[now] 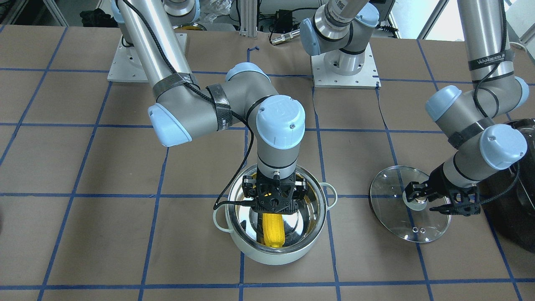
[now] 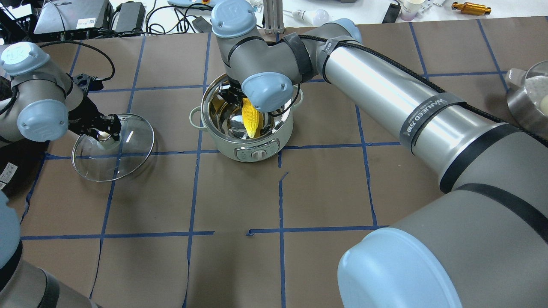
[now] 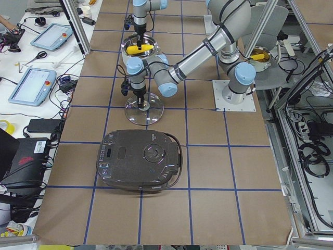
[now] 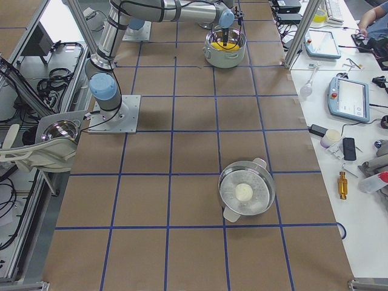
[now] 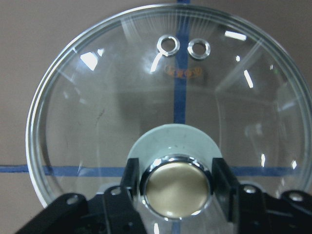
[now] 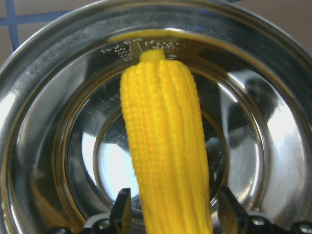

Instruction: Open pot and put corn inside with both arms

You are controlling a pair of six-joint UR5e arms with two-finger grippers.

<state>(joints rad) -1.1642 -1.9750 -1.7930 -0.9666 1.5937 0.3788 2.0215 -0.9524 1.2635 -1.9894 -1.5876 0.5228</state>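
The mint-green pot (image 1: 276, 257) stands open at mid-table and also shows in the overhead view (image 2: 252, 152). The yellow corn (image 1: 273, 234) leans inside it, its tip against the steel wall (image 6: 163, 141). My right gripper (image 1: 276, 196) hangs over the pot. Its fingers (image 6: 123, 209) stand either side of the corn's upper end with small gaps, so it is open. The glass lid (image 1: 401, 221) lies on the table away from the pot. My left gripper (image 1: 418, 196) is opening around its brass knob (image 5: 176, 187).
A black glossy appliance (image 1: 518, 184) sits just beyond the lid, close to my left arm. A steel pan holding a white ball (image 4: 245, 193) stands far off on my right side. The arms' base plates (image 1: 345, 69) are at the table's back.
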